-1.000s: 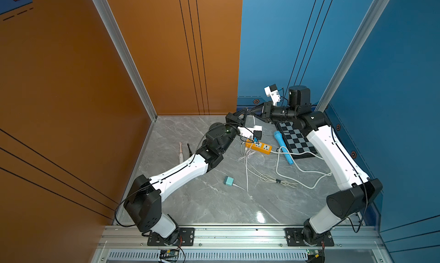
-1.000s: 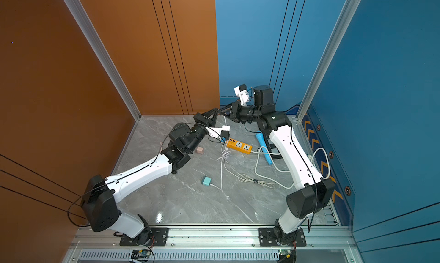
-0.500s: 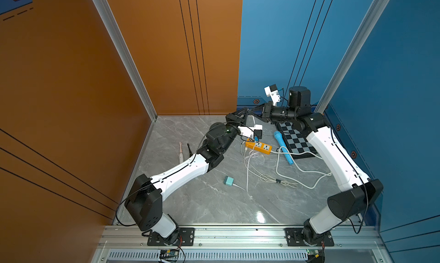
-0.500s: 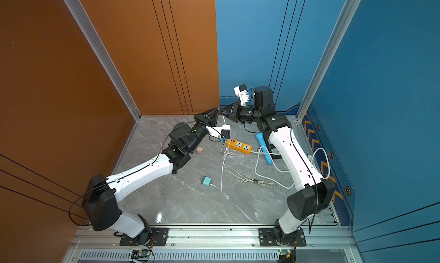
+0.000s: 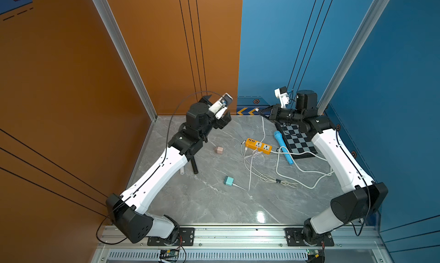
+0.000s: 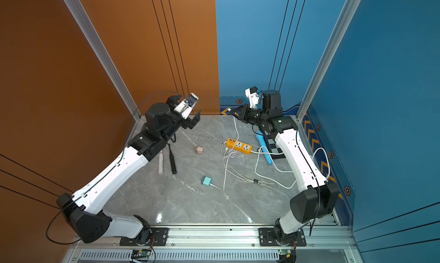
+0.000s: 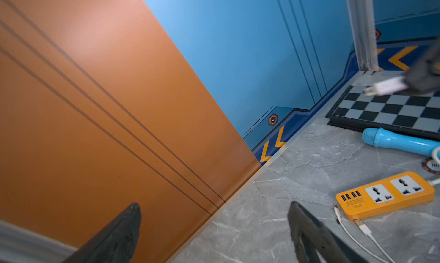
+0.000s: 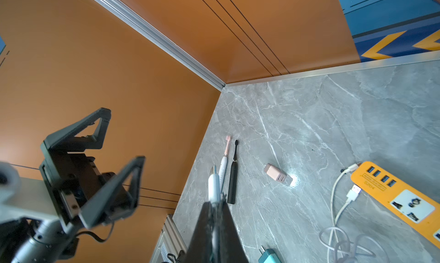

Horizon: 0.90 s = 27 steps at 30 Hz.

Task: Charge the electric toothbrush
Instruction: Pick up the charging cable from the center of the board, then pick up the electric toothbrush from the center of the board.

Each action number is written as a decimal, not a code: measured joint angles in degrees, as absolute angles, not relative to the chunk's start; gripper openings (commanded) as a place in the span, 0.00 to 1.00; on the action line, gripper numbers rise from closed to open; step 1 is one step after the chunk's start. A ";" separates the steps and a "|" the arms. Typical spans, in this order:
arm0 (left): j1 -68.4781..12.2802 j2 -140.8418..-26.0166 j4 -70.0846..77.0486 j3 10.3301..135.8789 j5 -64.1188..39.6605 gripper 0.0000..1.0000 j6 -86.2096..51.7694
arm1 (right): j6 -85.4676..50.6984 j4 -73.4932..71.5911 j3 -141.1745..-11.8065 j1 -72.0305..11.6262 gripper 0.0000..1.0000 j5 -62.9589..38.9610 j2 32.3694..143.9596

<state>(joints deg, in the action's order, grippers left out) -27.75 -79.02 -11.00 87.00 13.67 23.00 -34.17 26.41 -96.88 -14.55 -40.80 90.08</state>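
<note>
Left gripper (image 5: pixel 223 121) backed off the strip (image 5: pixel 258 145); jaws released, empty. Right gripper (image 5: pixel 260 111) clenched on cable plug (image 8: pixel 213 185), above the strip. Toothbrushes (image 6: pixel 161 164) lie flat, well apart from both jaws. Early stage, I'd say: brush hookup and power both left.

Power strip (image 5: pixel 258 146) is glowing orange, chequered board (image 5: pixel 297 141) is showing black and grey squares, tube (image 5: pixel 282 145) is looking light blue; white-and-pink toothbrush (image 8: pixel 223 165) and black toothbrush (image 8: pixel 232 178) are standing out against grey veined marble tabletop (image 5: pixel 214 202).
</note>
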 measured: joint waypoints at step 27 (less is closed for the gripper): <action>-11.40 -100.38 -53.47 73.06 0.19 0.41 -35.18 | -30.83 29.76 -91.15 -14.61 0.05 -38.28 87.09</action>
